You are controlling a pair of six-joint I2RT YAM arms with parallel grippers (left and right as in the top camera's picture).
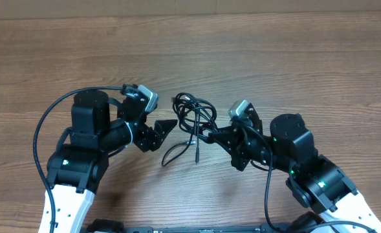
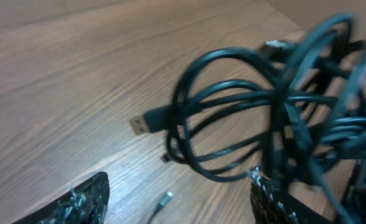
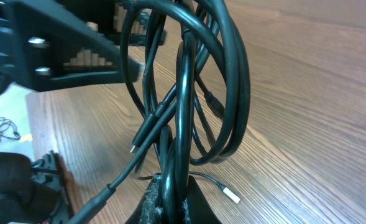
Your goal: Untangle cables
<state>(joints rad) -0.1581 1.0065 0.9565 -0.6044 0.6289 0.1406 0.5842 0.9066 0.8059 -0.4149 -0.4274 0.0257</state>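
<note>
A brown wood-grain table [image 1: 61, 58] fills my overhead view. Near its centre I see the thin black cables [image 1: 193, 111] with silvery plug ends, looped in one tangle. My right claw [image 1: 207, 134] is clamped on the bundle from its 4 o'clock side. My left claw [image 1: 165, 128] stands open at 8 o'clock, just beside the loops.

Far table [image 1: 196, 45]: open wood, passable.
Centre: cables [image 1: 196, 110] block the gap between left gripper [image 1: 166, 127] and right gripper [image 1: 208, 134].
</note>
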